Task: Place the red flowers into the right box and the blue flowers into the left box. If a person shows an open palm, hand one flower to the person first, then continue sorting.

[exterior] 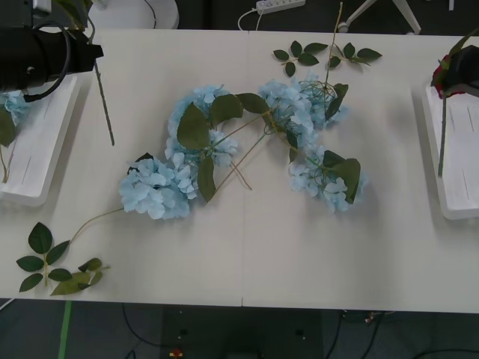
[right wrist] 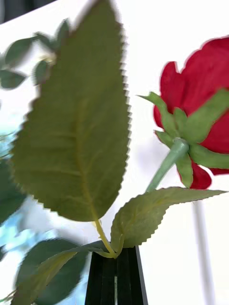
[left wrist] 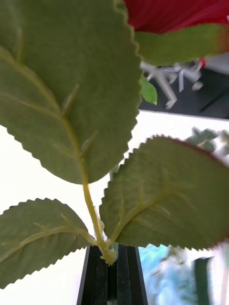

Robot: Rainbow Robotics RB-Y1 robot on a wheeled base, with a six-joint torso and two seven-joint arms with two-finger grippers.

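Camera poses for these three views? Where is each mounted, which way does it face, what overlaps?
Front view: above the arms, facing forward and down at the table; left end effector top-left, right end effector at the right edge.
Right wrist view: on the right wrist, looking along its shut black fingers at the red rose it holds.
Left wrist view: on the left wrist, looking along its shut fingers at the second red rose it holds.
Shared: the blue flowers on the table show in all three.

Left gripper [left wrist: 112, 276] jaws closed on red flower [left wrist: 176, 14] leaf stalk; serrated leaves fanned above.
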